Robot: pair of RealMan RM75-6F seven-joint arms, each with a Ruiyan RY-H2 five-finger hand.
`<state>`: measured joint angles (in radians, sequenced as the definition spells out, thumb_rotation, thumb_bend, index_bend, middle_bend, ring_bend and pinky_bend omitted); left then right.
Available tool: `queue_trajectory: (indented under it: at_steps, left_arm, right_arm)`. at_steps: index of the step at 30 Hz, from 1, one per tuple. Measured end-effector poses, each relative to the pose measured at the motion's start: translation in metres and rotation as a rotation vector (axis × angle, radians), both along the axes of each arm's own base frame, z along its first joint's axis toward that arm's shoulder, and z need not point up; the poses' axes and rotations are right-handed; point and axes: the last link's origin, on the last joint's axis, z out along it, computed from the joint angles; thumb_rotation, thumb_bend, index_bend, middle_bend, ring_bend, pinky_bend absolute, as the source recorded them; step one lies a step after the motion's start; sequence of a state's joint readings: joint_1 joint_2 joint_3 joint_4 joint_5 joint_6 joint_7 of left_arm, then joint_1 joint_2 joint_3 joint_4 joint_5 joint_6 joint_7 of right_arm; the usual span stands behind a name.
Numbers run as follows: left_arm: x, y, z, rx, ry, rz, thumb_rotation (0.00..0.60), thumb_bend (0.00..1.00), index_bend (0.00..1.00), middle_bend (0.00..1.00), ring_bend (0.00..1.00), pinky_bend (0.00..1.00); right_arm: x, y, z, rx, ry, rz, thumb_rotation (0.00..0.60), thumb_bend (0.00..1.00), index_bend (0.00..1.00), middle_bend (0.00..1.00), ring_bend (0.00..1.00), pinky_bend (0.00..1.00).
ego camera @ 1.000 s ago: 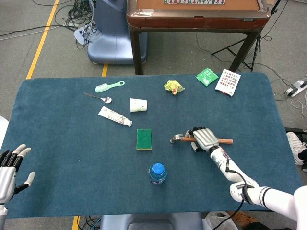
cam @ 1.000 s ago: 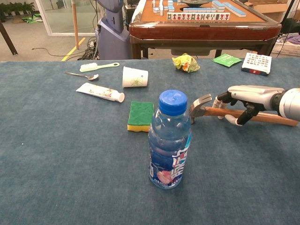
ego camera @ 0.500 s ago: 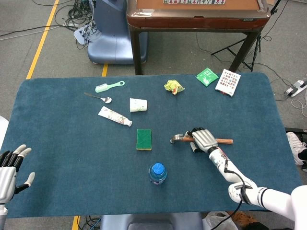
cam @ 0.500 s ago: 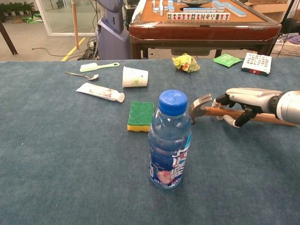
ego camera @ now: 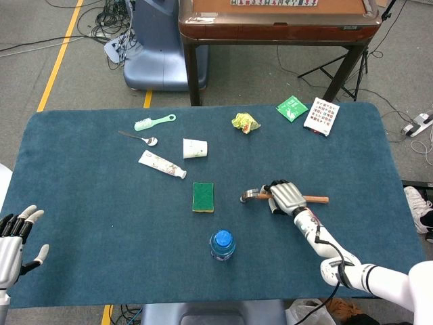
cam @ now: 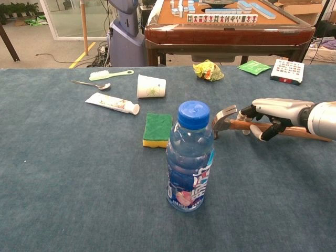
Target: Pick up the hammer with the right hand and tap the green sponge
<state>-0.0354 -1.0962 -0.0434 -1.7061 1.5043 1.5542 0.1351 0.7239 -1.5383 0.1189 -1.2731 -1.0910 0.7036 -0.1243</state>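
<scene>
The right hand lies over the hammer handle, fingers curled around the wood, grasping it right of the table's middle. The hammer's metal head points toward the green sponge, which lies flat near the centre, apart from it. A water bottle stands toward the near edge. The left hand hovers released, fingers spread, at the near left corner.

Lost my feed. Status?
Right hand gripping hammer handle, head still on the table. Left hand open, idle. Green sponge untouched; water bottle stands near it.
</scene>
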Motion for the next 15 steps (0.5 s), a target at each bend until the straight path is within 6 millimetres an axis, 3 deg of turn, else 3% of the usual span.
queue_trajectory:
  at_steps: [15]
  left_arm:
    - [0.0003,0.0001,-0.0009,-0.004,0.004,0.003,0.600,0.28,0.18,0.13,0.15,0.08]
  right_arm:
    - [-0.0022,-0.0010,-0.0016,0.004,0.004,-0.008,0.599,0.77,0.34,0.37,0.18,0.20]
